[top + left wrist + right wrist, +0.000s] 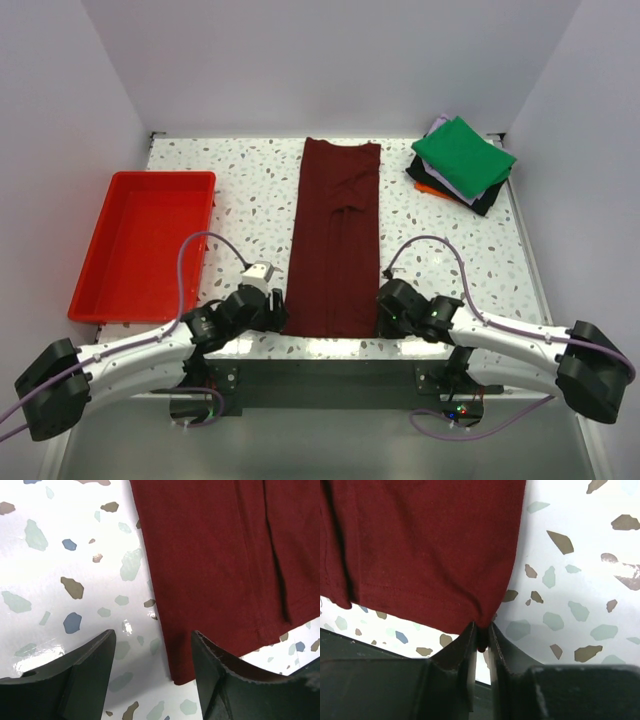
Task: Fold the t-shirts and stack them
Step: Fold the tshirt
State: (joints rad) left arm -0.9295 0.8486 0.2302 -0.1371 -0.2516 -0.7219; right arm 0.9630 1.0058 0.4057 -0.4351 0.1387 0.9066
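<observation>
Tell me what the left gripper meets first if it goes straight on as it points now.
The maroon t-shirt: its near corner lies just ahead, between the fingers of the open left gripper. Beyond that only shirt and table show. Its height above the cloth is unclear.

Maroon t-shirt (335, 240) — long narrow strip, flat, centre; folded shirts (462, 160) stacked far right, green topmost.

Speckled table (250, 190): maroon shirt (335, 240), tray (145, 245), stack (462, 160)

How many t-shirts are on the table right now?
5. The maroon shirt lies as a long strip in the middle; green, lavender, black and orange ones sit stacked at the far right corner. More may be hidden underneath.
</observation>
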